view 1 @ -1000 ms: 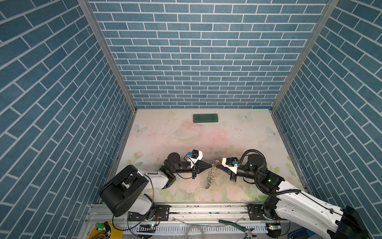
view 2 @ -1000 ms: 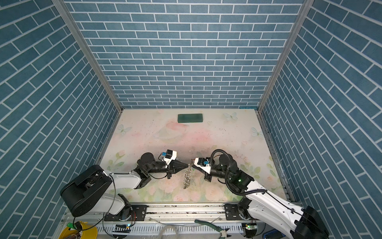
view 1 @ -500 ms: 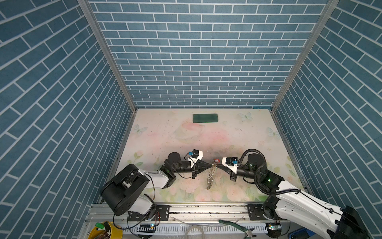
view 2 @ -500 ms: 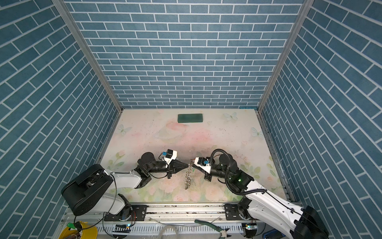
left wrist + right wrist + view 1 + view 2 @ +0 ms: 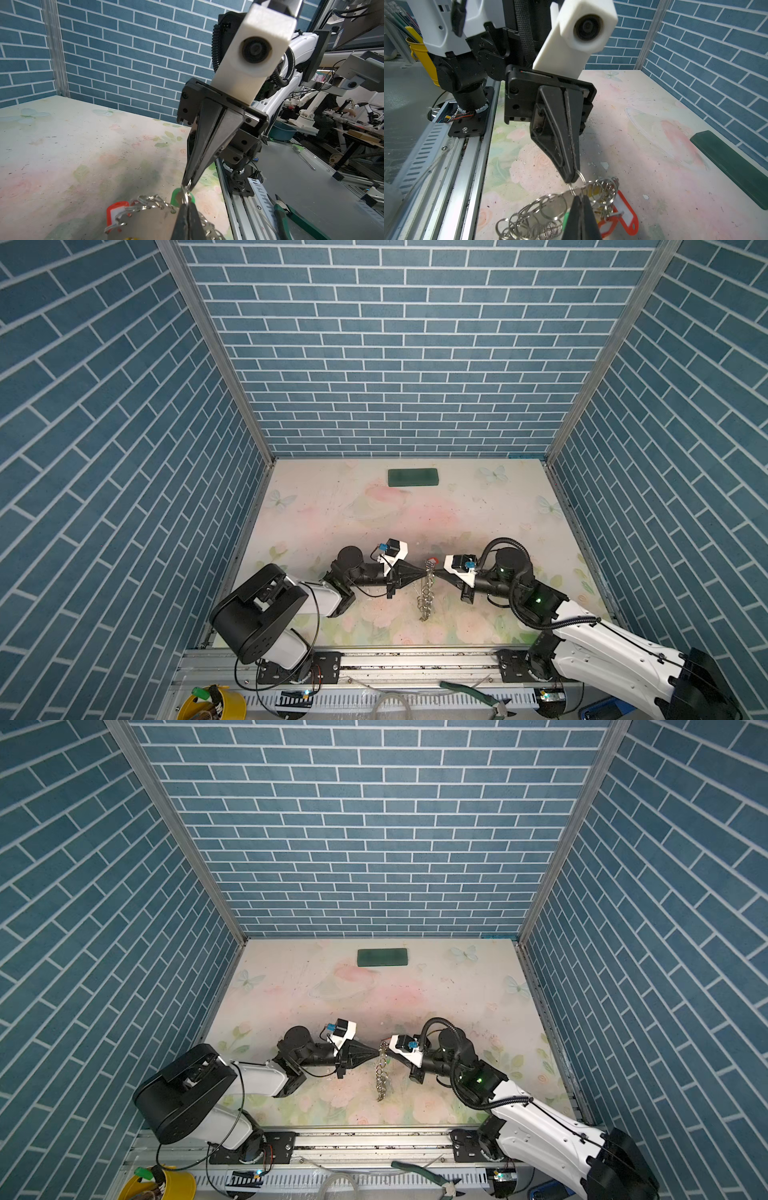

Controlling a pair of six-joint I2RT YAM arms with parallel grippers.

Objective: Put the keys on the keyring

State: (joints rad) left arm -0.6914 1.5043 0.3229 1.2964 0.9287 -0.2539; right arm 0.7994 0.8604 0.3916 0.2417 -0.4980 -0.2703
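In a top view, lower centre: left gripper [image 5: 422, 571] and right gripper [image 5: 434, 571] both clamped on keyring [image 5: 424, 598]. Light, slippery, floppy; likely best pinched by its flat rim.

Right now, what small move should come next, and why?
Probably ease the left pincer and right pincer slightly apart: both are shut tip to tip on one split ring, with the keyring hanging below, so opening its coil seems due.

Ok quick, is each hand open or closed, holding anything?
Left hand: closed, pinching the keyring.
Right hand: closed, pinching the keyring too.
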